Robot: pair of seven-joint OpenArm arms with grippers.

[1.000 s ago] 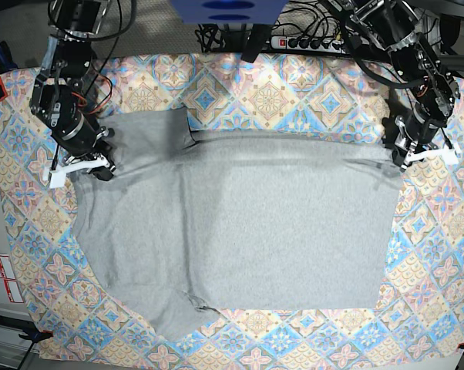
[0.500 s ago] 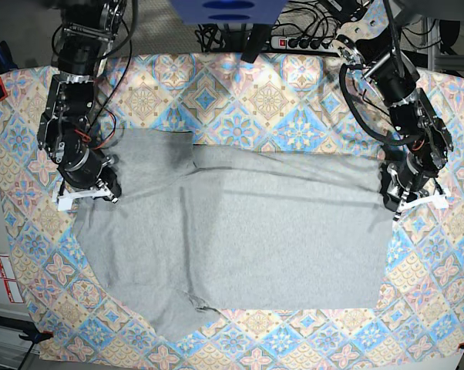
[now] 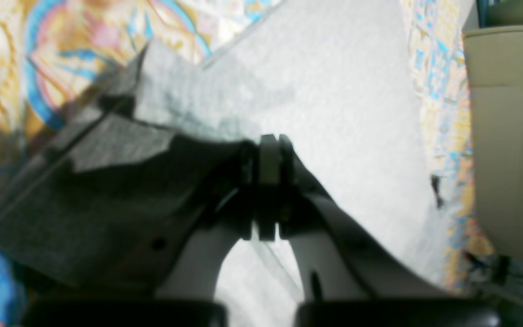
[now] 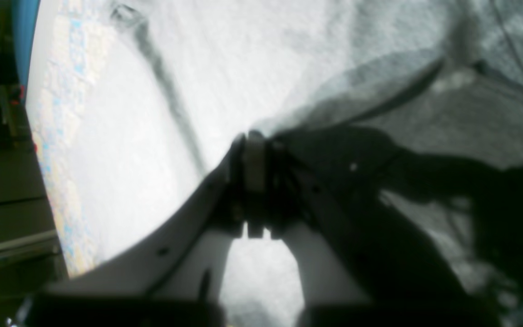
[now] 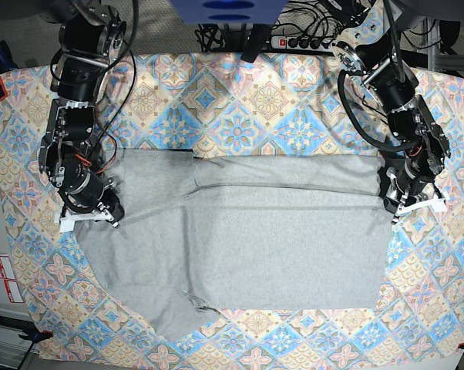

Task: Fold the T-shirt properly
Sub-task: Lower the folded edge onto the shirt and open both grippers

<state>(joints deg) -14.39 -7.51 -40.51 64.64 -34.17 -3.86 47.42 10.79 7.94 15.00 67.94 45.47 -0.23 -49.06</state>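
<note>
Right gripper (image 5: 88, 214), at base view's left: jaws clamped on T-shirt (image 5: 240, 247) edge. T-shirt flat on tablecloth (image 5: 240, 100), far edge doubled toward front, 1 sleeve sticking out at near left. Left gripper (image 5: 413, 202), at view's right: jaws pinched on opposite edge. Judgement: 1st lengthwise fold partway; sleeves and crosswise folds remain.
</note>
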